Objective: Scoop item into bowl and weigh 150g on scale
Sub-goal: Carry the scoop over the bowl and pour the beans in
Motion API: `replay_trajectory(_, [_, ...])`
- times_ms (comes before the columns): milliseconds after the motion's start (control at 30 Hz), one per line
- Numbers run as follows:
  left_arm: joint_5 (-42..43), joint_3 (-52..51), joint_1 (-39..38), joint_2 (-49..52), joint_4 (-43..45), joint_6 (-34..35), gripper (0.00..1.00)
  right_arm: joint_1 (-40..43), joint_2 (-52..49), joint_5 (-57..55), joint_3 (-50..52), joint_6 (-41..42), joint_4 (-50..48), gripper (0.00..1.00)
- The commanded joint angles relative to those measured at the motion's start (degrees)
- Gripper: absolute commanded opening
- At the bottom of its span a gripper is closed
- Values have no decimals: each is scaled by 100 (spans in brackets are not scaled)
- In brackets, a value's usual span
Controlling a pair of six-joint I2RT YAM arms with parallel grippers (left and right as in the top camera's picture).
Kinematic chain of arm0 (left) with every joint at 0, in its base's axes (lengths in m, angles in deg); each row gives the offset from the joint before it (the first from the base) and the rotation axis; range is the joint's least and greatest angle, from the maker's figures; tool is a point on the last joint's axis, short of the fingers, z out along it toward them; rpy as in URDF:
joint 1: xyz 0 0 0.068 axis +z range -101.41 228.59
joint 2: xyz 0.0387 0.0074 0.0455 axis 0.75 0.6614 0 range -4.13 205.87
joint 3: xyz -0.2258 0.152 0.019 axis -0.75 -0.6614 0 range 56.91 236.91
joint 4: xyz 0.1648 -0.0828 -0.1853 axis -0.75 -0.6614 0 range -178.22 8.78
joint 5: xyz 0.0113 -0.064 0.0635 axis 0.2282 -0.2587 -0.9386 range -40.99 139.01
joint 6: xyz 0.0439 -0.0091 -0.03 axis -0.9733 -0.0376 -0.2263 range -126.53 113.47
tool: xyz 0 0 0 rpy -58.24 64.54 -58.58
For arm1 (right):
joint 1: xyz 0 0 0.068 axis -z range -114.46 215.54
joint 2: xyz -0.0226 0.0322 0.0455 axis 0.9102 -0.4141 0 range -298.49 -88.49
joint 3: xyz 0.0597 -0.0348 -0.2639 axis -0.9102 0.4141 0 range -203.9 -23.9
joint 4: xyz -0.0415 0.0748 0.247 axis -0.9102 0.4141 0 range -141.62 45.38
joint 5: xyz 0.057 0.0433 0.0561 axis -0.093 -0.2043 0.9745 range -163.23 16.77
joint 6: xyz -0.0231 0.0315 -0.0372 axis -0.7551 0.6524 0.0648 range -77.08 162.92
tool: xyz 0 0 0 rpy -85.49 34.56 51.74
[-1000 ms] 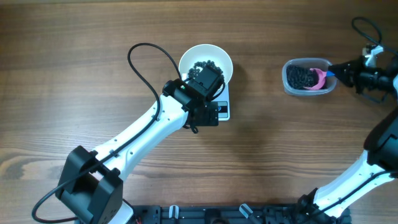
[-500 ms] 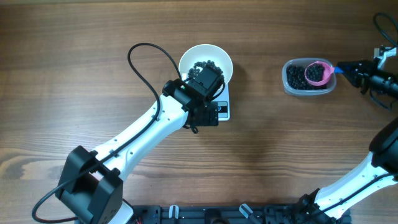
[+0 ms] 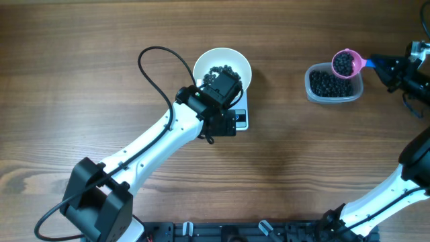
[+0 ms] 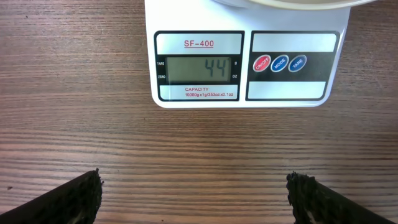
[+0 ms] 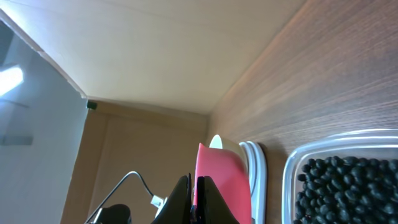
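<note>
L fingers (image 4: 78,198) are spread to full width with nothing held. Their tips show at the lower corners of the L wrist view, above bare surface (image 4: 199,149) just in front of the scale (image 4: 245,62). The scale display (image 4: 199,68) reads 44. In the overhead view the scale sits approx. mid-surface, toward the far edge. The bowl (image 3: 236,57) rests on it, and the L arm covers the bowl's near side and most of the scale. A small heap of the item (image 3: 222,69) lies in the bowl. R fingers (image 3: 384,67) are fully closed on the blue handle (image 3: 369,63) of the pink scoop (image 3: 345,63). The scoop is level and filled with the item. It is raised above the far rim of the clear tub (image 3: 310,86), which stands near the R edge of the surface, well apart from the bowl. The tub holds the bulk of the item. In the R wrist view the closed R fingers meet at bottom centre, with the scoop just beside them and the tub at lower R. Contact between scoop and tub rim: cannot tell.
</note>
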Motion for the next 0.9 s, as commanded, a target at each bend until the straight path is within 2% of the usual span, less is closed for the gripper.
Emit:
replay_trajectory(0, [-116,-37,-24,44,-2,57,100,-160,-87,540,17,-22,-42,4])
replay_trajectory(367, [-116,-37,-24,44,-4,57,100,-1620,-87,525,17,949,-684,4])
replay_trajectory(667, [-116,-37,-24,44,-2,57,100,-3147,-87,-90,17,2761,-2651,4])
replay_trajectory(867, [-116,-37,-24,44,-2,57,100,-4074,-87,-1187,17,3003,-3716,4])
